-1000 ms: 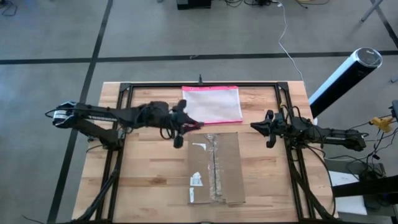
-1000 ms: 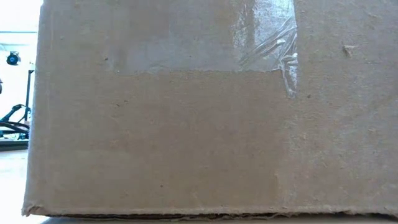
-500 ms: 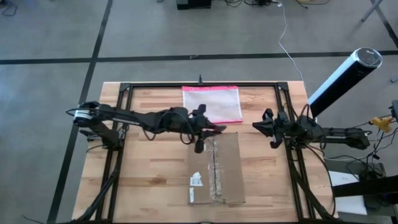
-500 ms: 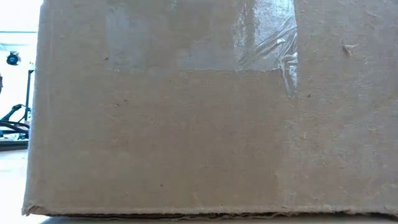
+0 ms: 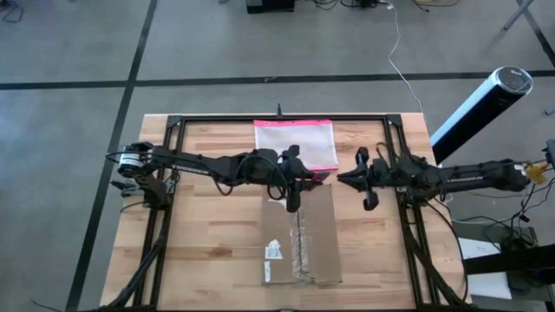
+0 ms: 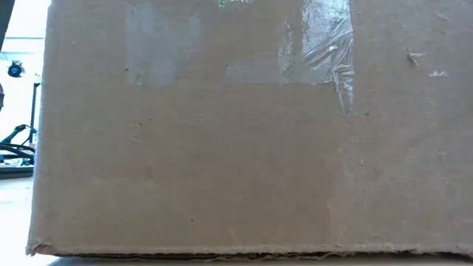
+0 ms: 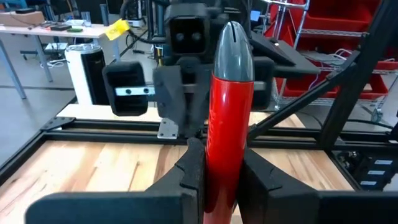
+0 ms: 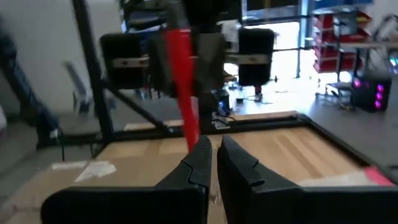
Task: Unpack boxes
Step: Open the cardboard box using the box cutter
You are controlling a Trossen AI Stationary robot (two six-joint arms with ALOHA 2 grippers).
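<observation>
Left gripper is clamped on a red, grey-tipped tool, which stands gripped between its two dark fingers in the left wrist view. In the high view this gripper sits over the far edge of the cardboard box, just beside the near right corner of the pink-edged pouch. Right gripper faces it from the opposite side, near the box's far right corner, with its fingers drawn nearly together and nothing between them; the red tool shows ahead of them in the right wrist view. The box lies flat on the wooden table, flaps down, with clear tape along its centre seam and small white labels on its left half. In the low view the box's side wall fills the frame, with tape at its upper edge.
</observation>
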